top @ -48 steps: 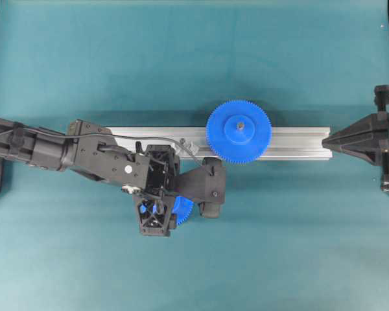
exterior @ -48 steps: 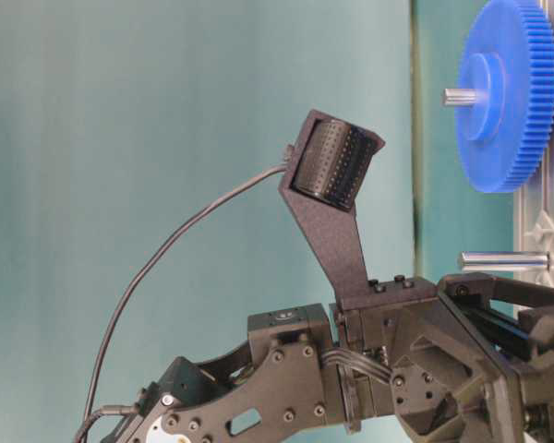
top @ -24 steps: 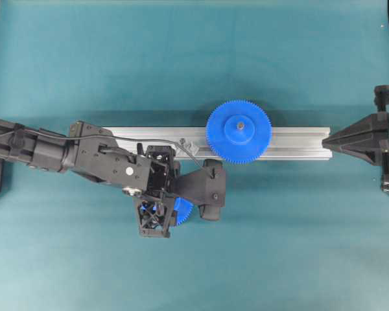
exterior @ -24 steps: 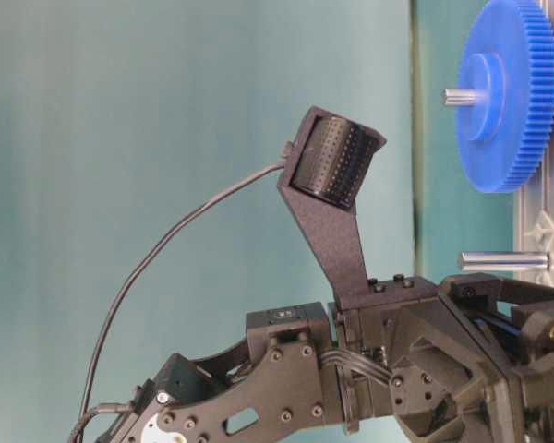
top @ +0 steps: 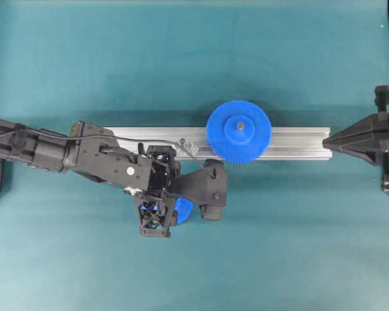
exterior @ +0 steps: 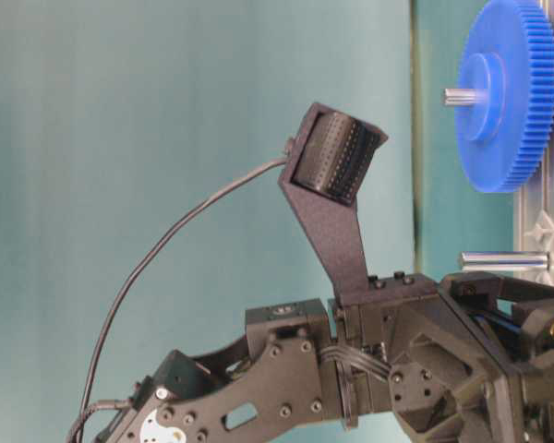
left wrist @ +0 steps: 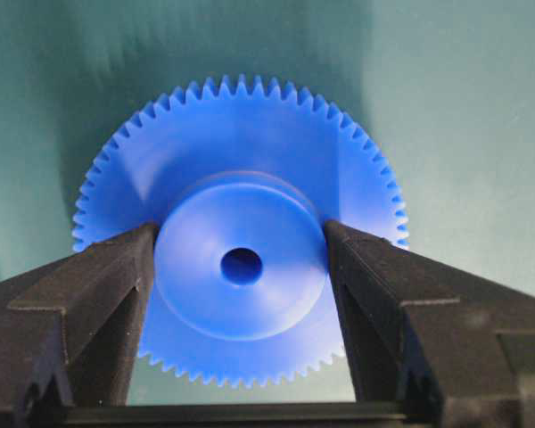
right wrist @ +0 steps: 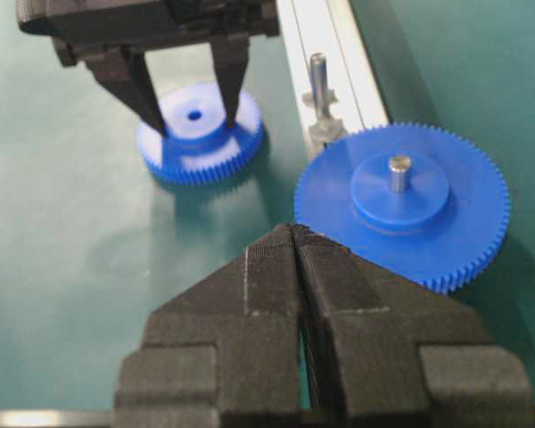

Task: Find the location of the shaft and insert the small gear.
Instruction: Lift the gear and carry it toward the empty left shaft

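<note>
The small gear is blue with a raised hub and a dark centre hole. It lies flat on the teal table in front of the rail. My left gripper is shut on its hub, one black finger pressed to each side. The right wrist view shows the same grip on the small gear. From overhead only an edge of the small gear peeks out under the wrist. The shaft stands upright on the rail, bare, left of the larger gear. My right gripper is shut and empty, at the rail's right end.
The larger blue gear sits on its grey pin on the rail, close beside the shaft. The left arm's camera mount rises above the wrist. Black frame posts stand at the table's left and right edges.
The left wrist has stayed at the same height over the small gear. The gear lies in the same spot and the right arm has not moved.
</note>
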Controlling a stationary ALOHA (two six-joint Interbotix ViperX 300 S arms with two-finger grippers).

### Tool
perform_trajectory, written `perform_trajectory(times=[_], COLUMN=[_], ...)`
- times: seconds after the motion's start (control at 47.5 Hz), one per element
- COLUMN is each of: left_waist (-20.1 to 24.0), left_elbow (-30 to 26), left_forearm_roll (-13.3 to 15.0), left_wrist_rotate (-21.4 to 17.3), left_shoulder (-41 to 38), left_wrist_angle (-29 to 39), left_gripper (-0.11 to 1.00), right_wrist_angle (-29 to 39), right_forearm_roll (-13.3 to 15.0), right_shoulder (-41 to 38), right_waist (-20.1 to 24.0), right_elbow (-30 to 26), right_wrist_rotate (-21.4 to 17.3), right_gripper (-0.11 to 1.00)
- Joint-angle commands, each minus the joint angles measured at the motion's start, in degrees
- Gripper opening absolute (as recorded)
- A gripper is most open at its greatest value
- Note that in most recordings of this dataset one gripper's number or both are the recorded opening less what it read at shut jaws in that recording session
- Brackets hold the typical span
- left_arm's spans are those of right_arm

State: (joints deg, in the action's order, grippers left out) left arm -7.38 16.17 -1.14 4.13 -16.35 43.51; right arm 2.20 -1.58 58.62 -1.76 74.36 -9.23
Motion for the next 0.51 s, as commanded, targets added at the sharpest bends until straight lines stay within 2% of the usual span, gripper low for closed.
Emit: perform_trajectory(times=[0.0, 0.484], left_waist=[0.2, 0.0], left_elbow=[-1.5, -5.8], left_forearm_roll=[-0.2, -0.2], left_wrist_rotate=[0.0, 0.0], left_shoulder=[1.5, 2.4], left_wrist_angle=[0.1, 4.7], left_gripper=[0.63, 0.63], right_wrist_angle=[-0.5, -0.5], right_forearm_roll=[-0.2, -0.2], right_shoulder=[-0.4, -0.2], right_waist=[-0.2, -0.1], right_elbow=[-0.5, -0.5], right_wrist_rotate=[-0.5, -0.8], right_gripper=[0.01, 0.01])
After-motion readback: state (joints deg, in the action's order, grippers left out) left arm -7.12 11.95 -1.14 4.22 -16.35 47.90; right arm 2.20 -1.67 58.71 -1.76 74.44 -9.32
